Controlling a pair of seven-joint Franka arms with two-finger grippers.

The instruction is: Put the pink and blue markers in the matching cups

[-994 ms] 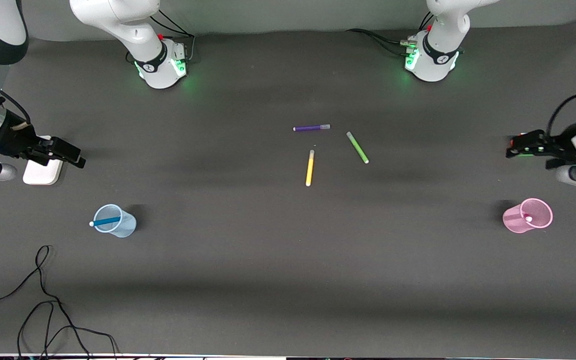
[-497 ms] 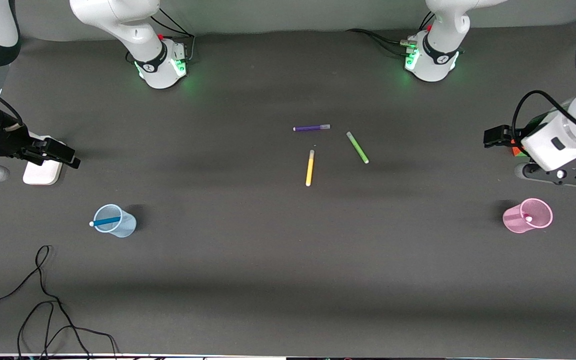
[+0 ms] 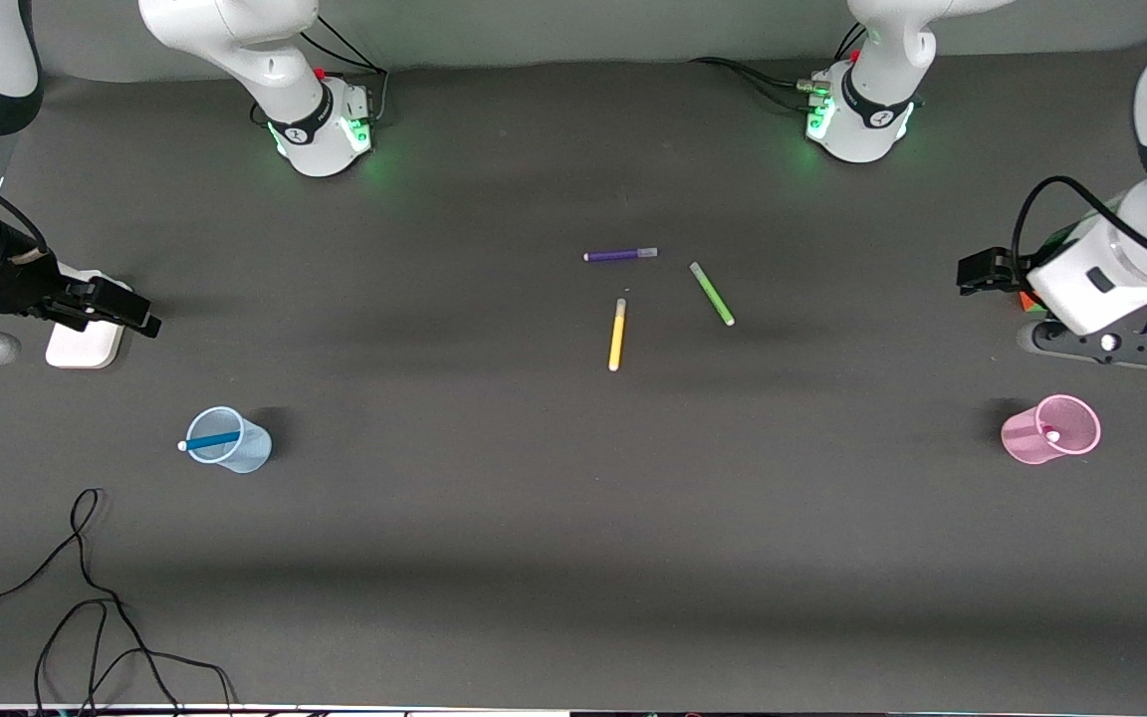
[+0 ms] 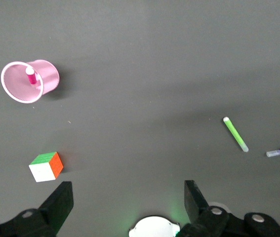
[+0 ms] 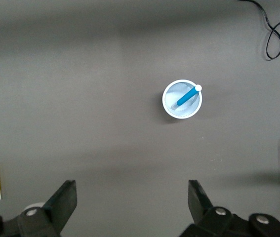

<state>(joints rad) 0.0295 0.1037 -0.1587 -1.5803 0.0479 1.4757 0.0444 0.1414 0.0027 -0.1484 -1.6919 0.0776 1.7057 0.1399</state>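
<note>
The pale blue cup stands toward the right arm's end of the table with the blue marker leaning inside it; both show in the right wrist view, cup and marker. The pink cup stands toward the left arm's end with the pink marker in it; the left wrist view shows the cup and marker. My left gripper is open and empty over the table beside a colour cube. My right gripper is open and empty over bare table.
A purple pen, a green pen and a yellow pen lie mid-table. A colour cube lies near the pink cup. A white pad lies off to the side of my right gripper. Black cable loops at the near corner.
My left gripper has shifted toward the table's middle. My right gripper has drawn back slightly toward its end. Cups, markers and pens have not moved.
</note>
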